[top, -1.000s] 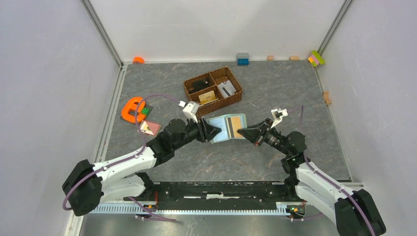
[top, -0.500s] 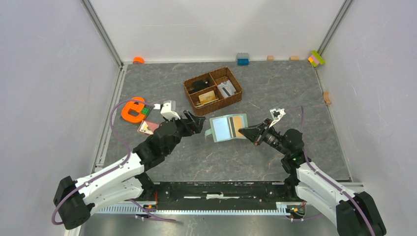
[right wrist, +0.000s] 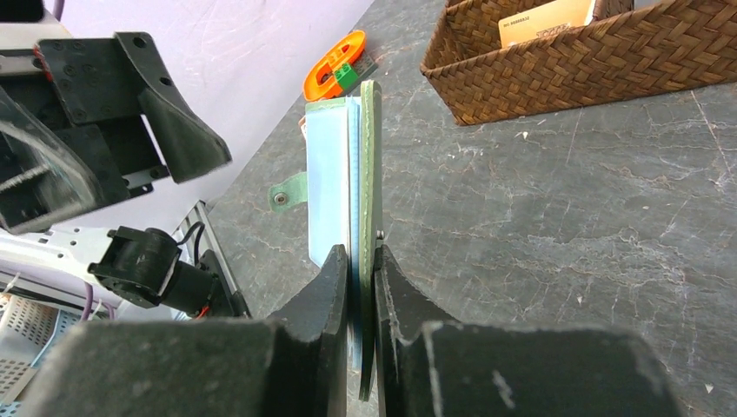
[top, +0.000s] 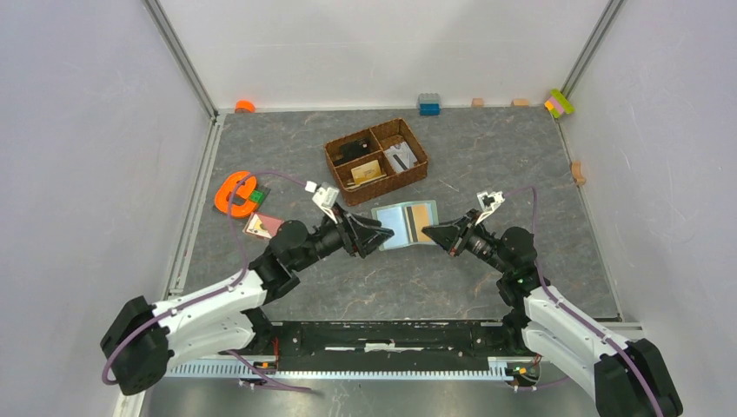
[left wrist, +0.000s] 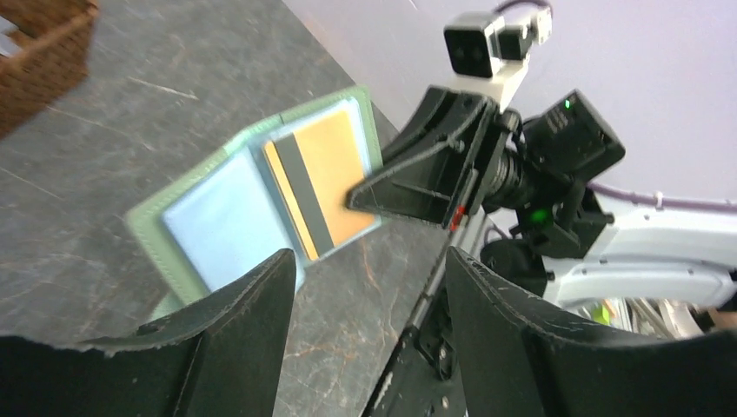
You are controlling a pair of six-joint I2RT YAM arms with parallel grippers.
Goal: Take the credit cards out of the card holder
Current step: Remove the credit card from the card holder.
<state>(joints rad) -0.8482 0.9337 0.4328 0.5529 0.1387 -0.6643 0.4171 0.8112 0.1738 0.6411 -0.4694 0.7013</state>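
1. The card holder (top: 404, 224) is at the middle of the table (top: 521, 156), spread open with its pale blue inside facing up.
2. The right gripper (top: 432, 231) is at 3 o'clock of the card holder. Its fingers (right wrist: 335, 287) are clenched on the edge of the green cover.
3. An orange card (left wrist: 326, 182) with a dark stripe sits in the slot of the half nearest the right gripper.
4. The left gripper (top: 382, 233) is at 9 o'clock of the card holder, just beside its free edge. Its fingers (left wrist: 261, 304) are released, and nothing lies between them.
5. A pinkish card (top: 263, 226) lies flat on the table, further out at 9 o'clock and past the left gripper.
6. A wicker basket (right wrist: 565, 74) stands at 12 o'clock of the card holder. One compartment holds a tan card (top: 367, 170). The right wrist view shows a line of small print on it, too small to read.
7. An orange e-shaped piece (top: 235, 193) lies at 10 o'clock, near the pinkish card.
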